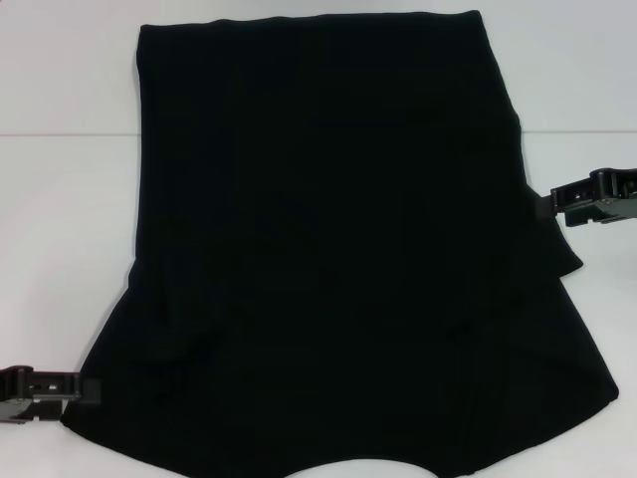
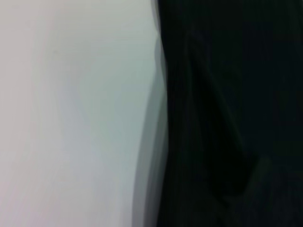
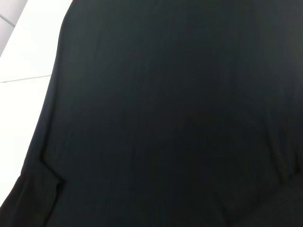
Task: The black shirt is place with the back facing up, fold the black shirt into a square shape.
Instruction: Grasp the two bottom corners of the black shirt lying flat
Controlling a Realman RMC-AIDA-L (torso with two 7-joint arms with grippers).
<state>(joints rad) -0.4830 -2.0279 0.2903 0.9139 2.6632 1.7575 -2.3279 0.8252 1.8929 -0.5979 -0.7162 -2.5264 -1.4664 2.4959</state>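
Frankly, neither gripper is clenched: the left gripper [image 1: 80, 386] is touching the near left edge of the large soft plain black fabric shirt [image 1: 328, 249], the right gripper [image 1: 545, 204] is touching its right edge, both cut off, while the shirt is lying flat on the white table [image 1: 60, 229].

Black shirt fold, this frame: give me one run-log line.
large black fabric short-sleeved shirt: flat on white table, unfolded | left claw: at shirt's near left corner | right claw: at right edge
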